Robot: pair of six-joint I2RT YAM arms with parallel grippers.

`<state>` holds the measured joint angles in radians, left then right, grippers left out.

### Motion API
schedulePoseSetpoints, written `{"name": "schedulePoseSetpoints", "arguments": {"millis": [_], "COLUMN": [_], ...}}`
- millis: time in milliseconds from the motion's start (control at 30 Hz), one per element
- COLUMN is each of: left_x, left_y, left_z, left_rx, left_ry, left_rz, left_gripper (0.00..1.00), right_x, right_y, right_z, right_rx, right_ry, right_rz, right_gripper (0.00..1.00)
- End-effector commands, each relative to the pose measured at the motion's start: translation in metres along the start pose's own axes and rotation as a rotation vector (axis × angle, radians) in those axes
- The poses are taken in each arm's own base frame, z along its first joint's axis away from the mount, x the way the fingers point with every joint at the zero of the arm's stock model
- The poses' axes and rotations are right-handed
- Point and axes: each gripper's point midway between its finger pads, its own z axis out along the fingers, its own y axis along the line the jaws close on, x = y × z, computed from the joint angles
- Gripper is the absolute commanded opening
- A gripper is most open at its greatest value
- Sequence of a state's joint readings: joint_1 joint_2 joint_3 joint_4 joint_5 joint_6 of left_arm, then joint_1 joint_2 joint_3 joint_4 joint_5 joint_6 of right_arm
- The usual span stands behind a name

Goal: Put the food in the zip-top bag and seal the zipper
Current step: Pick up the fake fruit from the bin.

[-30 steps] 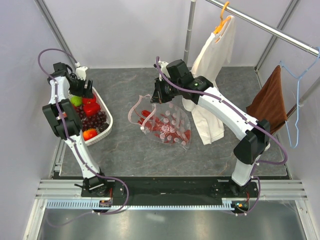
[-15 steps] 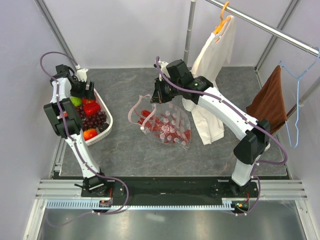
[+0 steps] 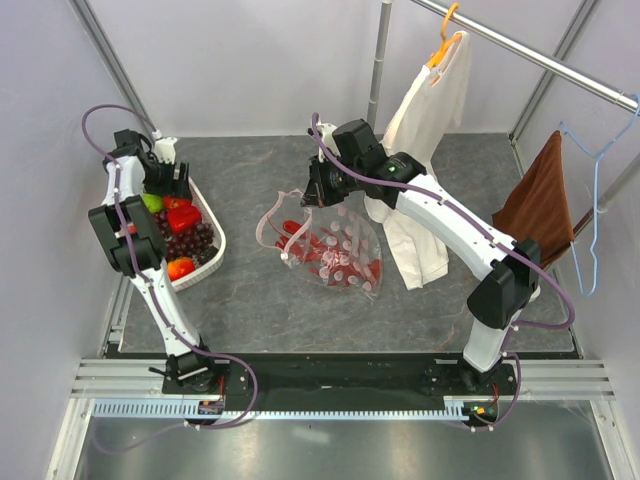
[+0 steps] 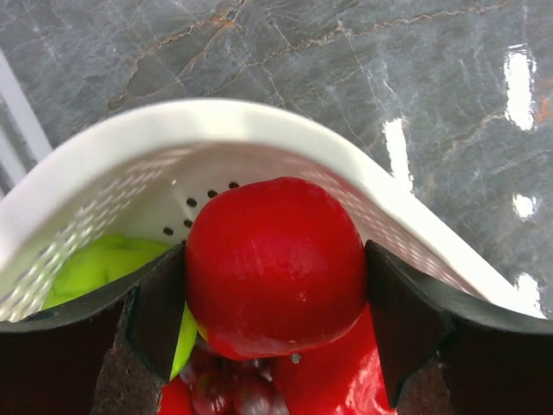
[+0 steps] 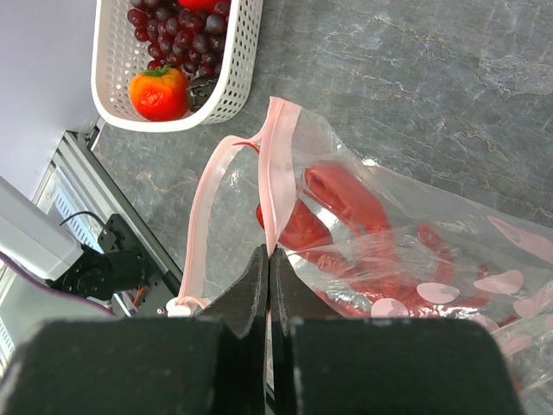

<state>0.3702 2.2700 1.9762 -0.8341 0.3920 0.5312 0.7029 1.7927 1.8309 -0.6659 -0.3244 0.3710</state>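
Observation:
My left gripper (image 4: 275, 333) is shut on the red apple (image 4: 275, 259) and holds it just above the far end of the white mesh basket (image 4: 259, 130). A green piece (image 4: 95, 264), dark grapes (image 4: 229, 393) and a red piece lie under it. In the top view this gripper (image 3: 167, 180) is over the basket (image 3: 214, 232). My right gripper (image 5: 269, 259) is shut on the pink zipper (image 5: 275, 173) and holds the mouth of the zip-top bag (image 3: 340, 250) up and open. A red lobster lies inside the bag.
The basket (image 5: 229, 78) also holds a tomato (image 5: 158, 93) and grapes (image 5: 177, 35). A cream shirt (image 3: 425, 150) hangs behind the bag, right of my right gripper (image 3: 316, 192). A brown cloth (image 3: 540, 205) hangs at the far right.
My left gripper has shifted slightly to the right with the apple in it. The right arm and the bag have not moved.

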Motion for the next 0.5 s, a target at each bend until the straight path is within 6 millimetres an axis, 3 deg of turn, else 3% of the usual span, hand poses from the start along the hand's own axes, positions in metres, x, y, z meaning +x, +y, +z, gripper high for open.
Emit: {"name": "schedulePoseSetpoints", "arguments": {"millis": [0,33,133,233,267,300,333,367,400,433,467], "left_x": [-0.043,-0.053,-0.073,-0.094,-0.103,-0.102,-0.106,-0.111,-0.103,-0.105,-0.1], "left_y": [0.007,0.009,0.016,0.003,-0.009,-0.021,-0.052,-0.079,-0.098,-0.13,-0.149], "left_z": [-0.062,-0.08,-0.11,-0.146,-0.168,-0.173,-0.183,-0.211,-0.212,-0.226,-0.235], "left_rx": [-0.114,-0.149,-0.202,-0.138,-0.114,-0.069,0.065,0.122,0.185,0.288,0.345], "left_ry": [-0.139,-0.172,-0.256,-0.383,-0.436,-0.45,-0.497,-0.55,-0.551,-0.59,-0.604], "left_rz": [0.021,0.024,0.02,0.01,0.027,0.03,0.065,0.117,0.119,0.153,0.166], "left_gripper": [0.65,0.64,0.6,0.56,0.55,0.54,0.55,0.55,0.55,0.55,0.56], "right_x": [-0.008,-0.009,-0.01,-0.011,-0.011,-0.011,-0.012,-0.012,-0.013,-0.014,-0.014], "right_y": [0.005,0.005,0.006,0.006,0.005,0.005,0.005,0.005,0.005,0.005,0.006], "right_z": [-0.007,-0.007,-0.007,-0.008,-0.008,-0.008,-0.009,-0.009,-0.01,-0.011,-0.012], "right_rx": [-0.014,-0.013,-0.013,-0.013,-0.012,-0.011,-0.012,-0.013,-0.015,-0.018,-0.022], "right_ry": [-0.034,-0.036,-0.039,-0.041,-0.04,-0.042,-0.043,-0.045,-0.046,-0.048,-0.05], "right_rz": [-0.01,-0.01,-0.013,-0.013,-0.012,-0.014,-0.012,-0.012,-0.012,-0.012,-0.014], "right_gripper": [0.0,0.0,0.0,0.0,0.0,0.0,0.0,0.0,0.0,0.0,0.0]}}
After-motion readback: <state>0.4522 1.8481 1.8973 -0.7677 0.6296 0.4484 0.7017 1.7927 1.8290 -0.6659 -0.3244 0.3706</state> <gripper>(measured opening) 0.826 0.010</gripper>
